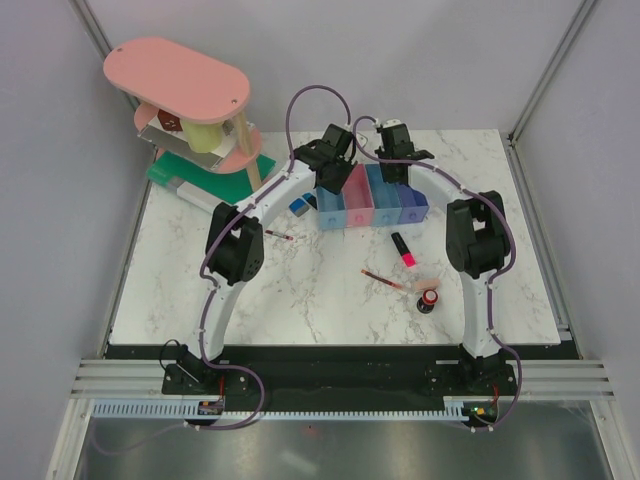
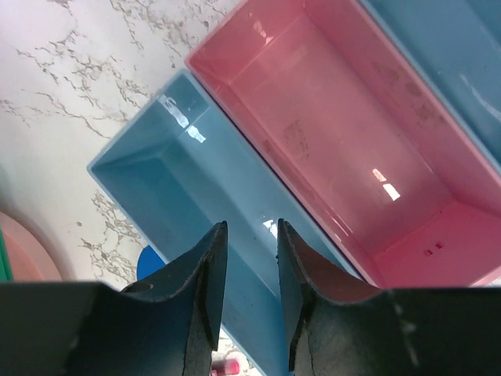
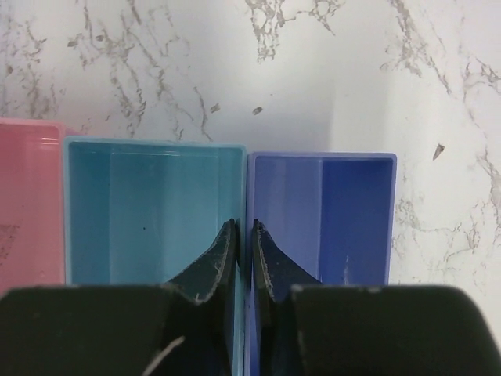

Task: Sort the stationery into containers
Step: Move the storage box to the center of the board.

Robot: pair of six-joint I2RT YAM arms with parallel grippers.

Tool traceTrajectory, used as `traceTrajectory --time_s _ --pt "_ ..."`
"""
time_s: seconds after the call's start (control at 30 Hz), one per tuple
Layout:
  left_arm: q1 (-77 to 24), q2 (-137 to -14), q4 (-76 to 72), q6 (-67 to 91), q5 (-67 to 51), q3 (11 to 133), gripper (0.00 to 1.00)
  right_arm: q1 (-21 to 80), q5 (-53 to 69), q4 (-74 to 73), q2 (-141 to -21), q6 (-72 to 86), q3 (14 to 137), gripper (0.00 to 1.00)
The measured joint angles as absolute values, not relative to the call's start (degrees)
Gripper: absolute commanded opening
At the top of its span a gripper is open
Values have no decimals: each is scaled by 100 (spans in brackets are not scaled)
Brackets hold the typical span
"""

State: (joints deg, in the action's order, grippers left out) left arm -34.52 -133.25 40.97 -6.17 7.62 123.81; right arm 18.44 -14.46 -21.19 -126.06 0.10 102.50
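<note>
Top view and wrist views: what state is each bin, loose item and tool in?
Left blue bin, empty where visible.
Pink bin, empty.
Second blue bin, empty where visible.
Purple bin, empty where visible.
Marker, capped, lying on table.
Red pen, lying on table.
Left tool, slightly open, holding nothing.
Right tool, nearly closed, gripping bin walls.

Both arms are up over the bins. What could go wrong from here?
The right gripper, jaws nearly closed, grips the walls where the right light blue bin and purple bin meet; moving could shift them.
The left gripper hangs over the left light blue bin, close by; the arms might collide.
The blue-white block lies just beside that bin; a low sweep could knock it away.
</note>
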Motion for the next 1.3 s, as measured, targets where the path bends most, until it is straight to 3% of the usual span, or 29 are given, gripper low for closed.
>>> traceTrajectory --time_s 0.77,1.3 --pt "-3496 -14298 4152 -773 1109 13340 39 1590 -1970 -2134 -13045 -12 10844 10" --pt "-3496 -14446 3924 -950 1656 13200 37 1608 -2091 -2141 -13246 -36 11131 8"
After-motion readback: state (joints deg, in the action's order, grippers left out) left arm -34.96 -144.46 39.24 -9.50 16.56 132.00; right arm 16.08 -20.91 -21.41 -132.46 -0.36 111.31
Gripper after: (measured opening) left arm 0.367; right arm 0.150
